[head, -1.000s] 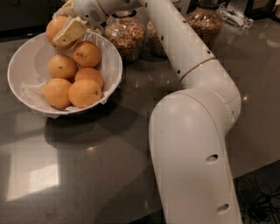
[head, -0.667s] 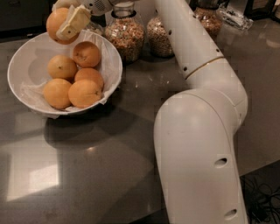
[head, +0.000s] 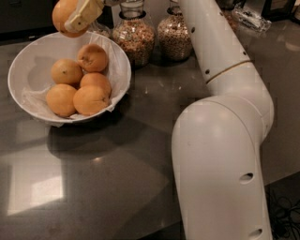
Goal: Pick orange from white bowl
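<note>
The white bowl (head: 28, 70) with crinkled paper lining sits at the left on the dark counter and holds several oranges. My gripper (head: 77, 16) is at the top left, above the bowl's far rim, shut on the orange (head: 63, 16). It holds the orange in the air, clear of the bowl. A pale finger (head: 84, 13) crosses the orange's right side. The top of the orange is cut off by the frame edge.
Two glass jars of grains stand behind the bowl, one in the middle (head: 135, 37) and one to its right (head: 174, 35). My white arm (head: 220, 140) fills the right side. The dark counter (head: 93, 178) runs to the front, with its edge at lower right.
The gripper has lifted the orange it already held above the bowl's far rim a little higher. The remaining oranges have not moved.
</note>
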Motion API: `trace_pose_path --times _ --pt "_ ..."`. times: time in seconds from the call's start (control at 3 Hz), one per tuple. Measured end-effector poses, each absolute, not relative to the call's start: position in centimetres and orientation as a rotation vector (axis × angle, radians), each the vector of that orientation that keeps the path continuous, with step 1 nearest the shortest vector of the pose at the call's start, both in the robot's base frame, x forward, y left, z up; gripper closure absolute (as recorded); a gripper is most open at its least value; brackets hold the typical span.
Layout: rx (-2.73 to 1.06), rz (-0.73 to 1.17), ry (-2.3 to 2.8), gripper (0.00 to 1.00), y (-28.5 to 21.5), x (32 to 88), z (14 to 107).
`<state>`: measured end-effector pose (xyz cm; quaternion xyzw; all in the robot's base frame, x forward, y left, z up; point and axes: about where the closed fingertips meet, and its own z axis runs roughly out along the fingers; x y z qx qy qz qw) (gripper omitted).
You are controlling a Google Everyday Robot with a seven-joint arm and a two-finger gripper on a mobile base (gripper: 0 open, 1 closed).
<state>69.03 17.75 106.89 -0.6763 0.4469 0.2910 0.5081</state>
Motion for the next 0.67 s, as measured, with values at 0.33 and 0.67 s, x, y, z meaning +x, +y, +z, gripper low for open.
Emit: trace_pose_path --times 0.33,0.67 --pt "-1.649 0.756 1.101 1.0 17.7 67.4 106.0" --pt "-1.635 0.82 1.131 1.0 16.6 65.0 105.2"
